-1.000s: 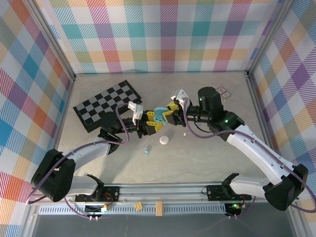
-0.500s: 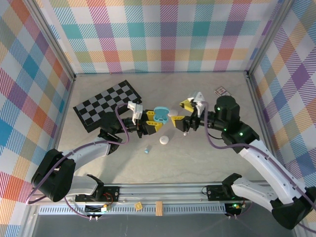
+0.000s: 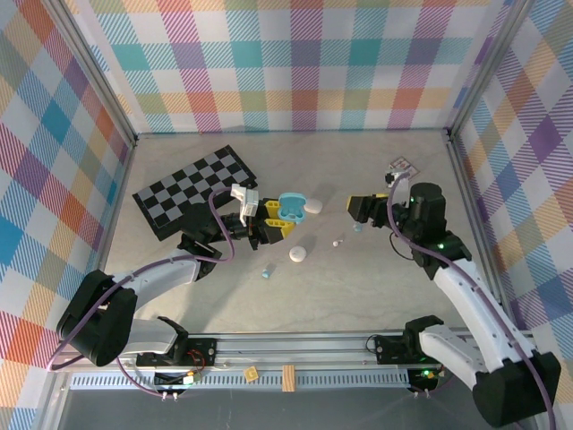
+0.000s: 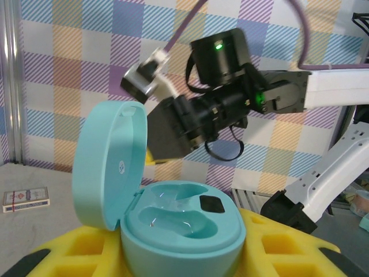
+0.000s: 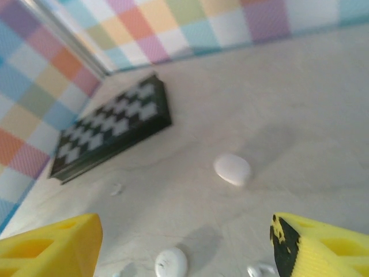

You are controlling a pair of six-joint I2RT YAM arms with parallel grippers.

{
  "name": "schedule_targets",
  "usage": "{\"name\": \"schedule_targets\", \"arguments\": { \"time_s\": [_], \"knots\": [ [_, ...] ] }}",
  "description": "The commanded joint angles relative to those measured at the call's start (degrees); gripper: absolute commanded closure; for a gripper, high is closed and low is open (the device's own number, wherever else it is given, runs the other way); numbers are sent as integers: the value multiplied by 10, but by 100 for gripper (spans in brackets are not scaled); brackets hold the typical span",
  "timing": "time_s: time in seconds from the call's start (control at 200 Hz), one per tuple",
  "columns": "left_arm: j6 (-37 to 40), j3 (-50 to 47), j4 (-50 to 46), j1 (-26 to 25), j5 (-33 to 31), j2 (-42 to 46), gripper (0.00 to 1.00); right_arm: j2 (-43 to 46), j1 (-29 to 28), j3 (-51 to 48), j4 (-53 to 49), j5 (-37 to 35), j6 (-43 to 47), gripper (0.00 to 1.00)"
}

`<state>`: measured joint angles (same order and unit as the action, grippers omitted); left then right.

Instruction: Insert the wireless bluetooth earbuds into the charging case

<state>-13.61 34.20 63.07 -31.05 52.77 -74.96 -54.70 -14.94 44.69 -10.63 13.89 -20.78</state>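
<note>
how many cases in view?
3. Teal case, open, in the left claw; white case just right of it; second white case on the table, nearer the bases. Some may be hidden.

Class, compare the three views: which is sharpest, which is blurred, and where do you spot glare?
Top external: sharp, evenly lit, soft shadows. Left wrist: open teal charging case crisp, glints in its wells. Right wrist: blurred throughout, chessboard squares smeared.

Bright, even, diffuse overhead light in top view; short soft shadows on table (image 3: pixel 358 296), no hard glare. Left wrist pic sharp close up, faint sheen on teal case (image 4: pixel 173 231), bkgd a bit soft. Right wrist pic blurry throughout: right gripper (image 5: pixel 185 234) w/ smeared edges, checkerboard (image 5: pixel 109 133) fuzzy.
</note>
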Motion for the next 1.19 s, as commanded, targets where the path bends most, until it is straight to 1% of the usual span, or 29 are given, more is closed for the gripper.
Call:
{"name": "schedule_targets", "arguments": {
  "time_s": [0.0,0.11,0.205,0.28,0.39,0.545,0.92,1.19],
  "knots": [
    [16,-5,10,-2,-6,2,63,-43,22,-9,-44,-37,-81,25],
    [24,-7,-1,-2,-9,8,63,-99,53,-30,-27,1,-158,27],
    [28,-10,-7,-2,-10,13,63,-140,76,-57,26,45,-211,28],
    [31,-10,-13,-2,-12,17,63,-172,86,-74,73,69,-241,30],
    [37,-10,-26,-2,-12,23,63,-216,92,-82,116,90,-269,31],
    [40,-7,-34,-2,-12,29,63,-260,91,-84,150,100,-290,32],
    [41,-6,-38,-3,-10,33,63,-335,92,-72,178,110,-304,33],
    [41,-5,-42,-3,-11,34,63,-375,92,-46,185,119,-293,41]
  ]
}}
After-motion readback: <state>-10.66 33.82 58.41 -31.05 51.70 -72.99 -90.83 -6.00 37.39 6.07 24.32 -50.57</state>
